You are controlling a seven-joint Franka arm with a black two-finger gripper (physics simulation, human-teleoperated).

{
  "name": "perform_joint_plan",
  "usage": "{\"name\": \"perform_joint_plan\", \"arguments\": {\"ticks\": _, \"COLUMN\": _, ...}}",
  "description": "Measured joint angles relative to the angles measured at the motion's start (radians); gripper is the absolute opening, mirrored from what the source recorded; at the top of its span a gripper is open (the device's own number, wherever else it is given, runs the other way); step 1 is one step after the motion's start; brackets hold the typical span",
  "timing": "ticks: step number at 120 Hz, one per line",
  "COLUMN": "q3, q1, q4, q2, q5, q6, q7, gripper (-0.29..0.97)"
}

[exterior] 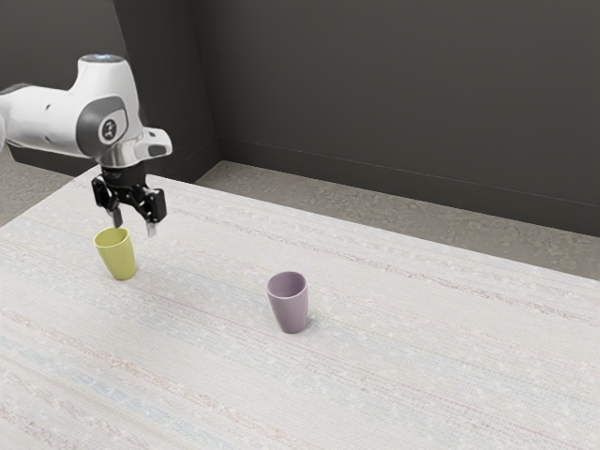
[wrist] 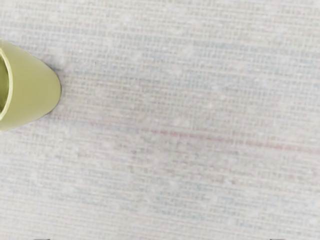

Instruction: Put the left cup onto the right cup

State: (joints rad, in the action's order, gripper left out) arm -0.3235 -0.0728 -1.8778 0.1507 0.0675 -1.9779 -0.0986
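— Exterior view: how does the gripper (exterior: 133, 226) stand?
— Fingers spread wide, nothing between them, touching nothing. It hangs over the table (exterior: 422, 375).
— And the left cup?
— The yellow-green cup (exterior: 115, 254) stands upright just below the fingertips, slightly toward the exterior view's left. The wrist view catches its tapered side (wrist: 27, 92).
— Farther off?
— The purple cup (exterior: 288, 301), upright, well apart toward the exterior view's right.

Yellow-green cup (exterior: 115, 253): tapered, handleless, stood upright with mouth up, toward the far edge of the surface (exterior: 422, 366). Mauve cup (exterior: 288, 301): same form, upright, set near the middle, well apart.
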Motion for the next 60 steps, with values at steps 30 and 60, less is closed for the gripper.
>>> {"name": "perform_joint_plan", "arguments": {"ticks": 30, "q3": -0.016, "q1": 0.026, "q4": 0.013, "q2": 0.049, "q5": -0.014, "q6": -0.034, "q7": -0.045, "gripper": 0.54}}
{"name": "perform_joint_plan", "arguments": {"ticks": 60, "q3": -0.032, "q1": 0.038, "q4": 0.064, "q2": 0.113, "q5": -0.039, "q6": -0.063, "q7": -0.099, "gripper": 0.54}}
